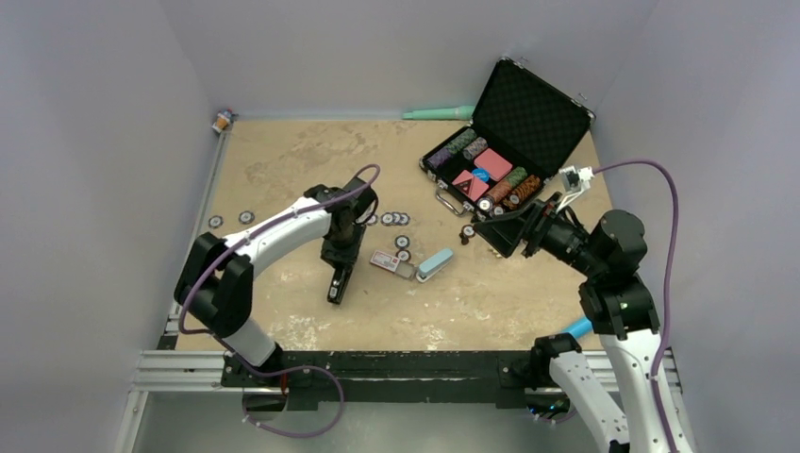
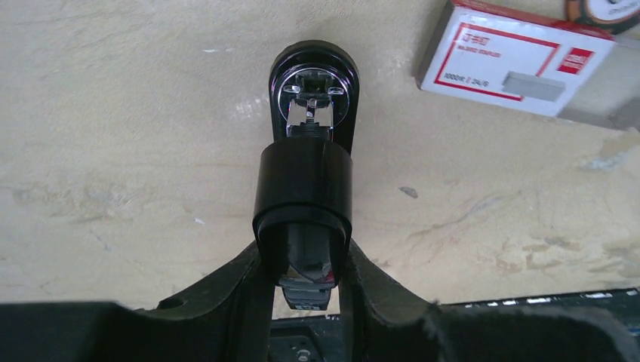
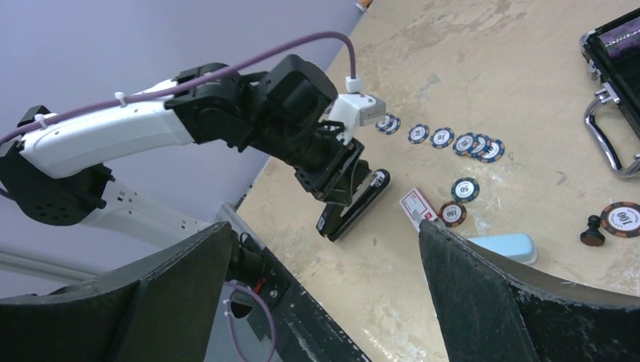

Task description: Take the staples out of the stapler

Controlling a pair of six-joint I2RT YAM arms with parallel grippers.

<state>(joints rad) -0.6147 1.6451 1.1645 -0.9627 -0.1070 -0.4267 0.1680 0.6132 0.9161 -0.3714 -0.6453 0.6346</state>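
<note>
The left gripper [image 2: 304, 264] points down, squeezing the stapler [image 2: 306, 188] between its fingers [image 2: 226, 302]. The right gripper [image 3: 324, 249] hangs aside, wide apart.

Counter layout, as I read it off the feeds.

- Stapler [image 1: 337, 276] lies left of centre, lengthwise toward the near edge. Left fingers [image 2: 245, 302] sit one on each side of it, touching its sides.
- To its right lies the staple box [image 1: 385, 260], then a light-blue stapler. Both are flat on the counter.
- Behind these is a row of chips [image 1: 391, 219]. Two loose chips [image 1: 231, 218] lie by the left edge.
- Case [image 1: 533, 118] sits in the far right corner, lid raised, with chip stacks [image 1: 462, 142] inside.
- Right fingers [image 3: 498, 302] hang spread over the right side, before the case.
- A stick [image 1: 439, 113] lies along the far edge.
</note>
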